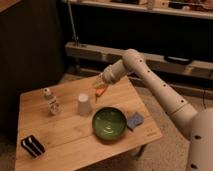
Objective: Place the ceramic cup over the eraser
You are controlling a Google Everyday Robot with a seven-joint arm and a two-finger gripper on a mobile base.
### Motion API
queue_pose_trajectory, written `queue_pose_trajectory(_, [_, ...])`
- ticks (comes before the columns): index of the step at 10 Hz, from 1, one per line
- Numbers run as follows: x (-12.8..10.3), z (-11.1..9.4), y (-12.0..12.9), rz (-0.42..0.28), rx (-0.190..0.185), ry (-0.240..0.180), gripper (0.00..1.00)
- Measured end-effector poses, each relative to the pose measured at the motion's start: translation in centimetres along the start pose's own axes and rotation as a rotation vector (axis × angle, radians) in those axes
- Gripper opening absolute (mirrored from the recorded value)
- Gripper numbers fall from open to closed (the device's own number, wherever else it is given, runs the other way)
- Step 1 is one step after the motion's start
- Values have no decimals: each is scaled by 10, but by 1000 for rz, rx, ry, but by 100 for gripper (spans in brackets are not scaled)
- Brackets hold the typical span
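On the low table [75,137] of pale wooden planks, seen from the single camera view, six loose things are spread out, one of each kind. The ceramic cup [84,104] is a plain, smooth white tumbler without a handle, standing near the table's middle and narrowing slightly toward its top. The eraser [32,145] is a small black rectangular block with two white stripes along its upper face; it lies at the near left corner, well apart from the cup. A round, glossy green bowl [109,123] sits just to the right of the cup and nearer the camera, much wider than the cup. Beside the bowl's right rim lies a flat blue-grey square pad [134,120]. A small clear bottle [50,100] stands to the left of the cup.

One white, rounded arm reaches in from the right, and its gripper [99,89] hangs above the table's far side, just behind and to the right of the cup, not touching it. Whether the gripper is spread or pressed together cannot be told.
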Motion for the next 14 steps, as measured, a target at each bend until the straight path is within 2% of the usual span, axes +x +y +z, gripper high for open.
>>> queue_pose_trajectory(2, [-11,7,-5,18,11,30,30])
queue_pose_trajectory(4, [-12,13,-9,14,23,52,30])
queue_pose_trajectory(7, [-17,23,-13,0,39,62,30])
queue_pose_trajectory(8, [-21,30,-16,-9,48,59,26])
queue_pose_trajectory(10, [-27,35,-18,-15,48,54,11])
queue_pose_trajectory(11, [-27,35,-18,-20,42,52,10])
queue_pose_trajectory(12, [-26,35,-18,-25,39,51,15])
queue_pose_trajectory(14, [-26,35,-19,-33,37,47,37])
